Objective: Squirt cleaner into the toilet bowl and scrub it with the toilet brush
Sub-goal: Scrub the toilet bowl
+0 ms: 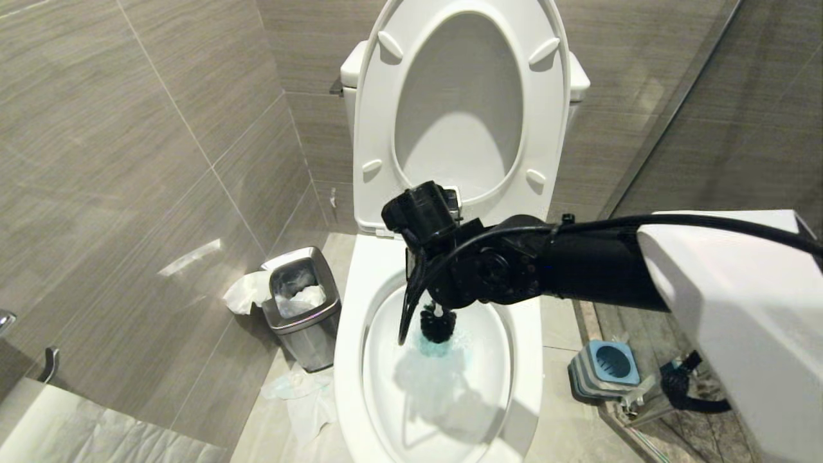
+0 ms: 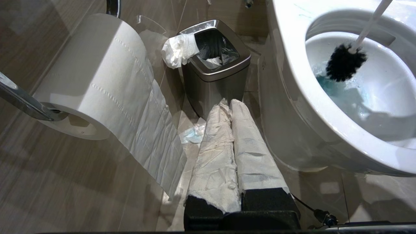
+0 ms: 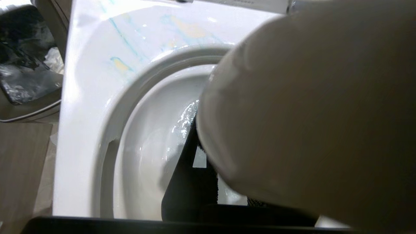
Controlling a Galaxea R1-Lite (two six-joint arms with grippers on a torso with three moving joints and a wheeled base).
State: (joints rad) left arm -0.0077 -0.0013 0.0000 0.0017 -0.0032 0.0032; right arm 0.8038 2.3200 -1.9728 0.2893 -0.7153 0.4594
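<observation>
The toilet brush [image 1: 438, 323], its black bristle head directly below the right tool [image 1: 425, 292], stands in the toilet bowl [image 1: 350, 334] with the head at the edge of the teal-blue cleaner [image 1: 440, 350] that tints the water; the white handle rises steeply from the head into the right tool, whose jaws are closed narrowly on it. In the left wrist view the same head [image 2: 344, 62] meets the tinted water near the basin's far wall, and thin blue streaks of cleaner mark the rim in the right wrist view, where a pale rounded shape, apparently the handle seen close up, blocks much of the frame. Scrubbing appears to be in progress. The left tool [image 2: 232, 146], its paper-wrapped fingers [image 2: 216, 156] pressed together and holding nothing, is parked low beside the bowl's outer wall, pointing toward a steel waste bin [image 2: 214, 70] with crumpled tissue on its edge; a toilet-paper roll [image 2: 94, 74] hangs to that tool's side. The blue-topped brush holder [image 1: 604, 366] sits on the floor on the far side of the bowl from the bin. Risks from here: a grip near the handle's end may let the brush pivot or slip under side load; vigorous strokes could splash cleaner over the rim; uneven sweeps would leave parts of the basin untouched.
</observation>
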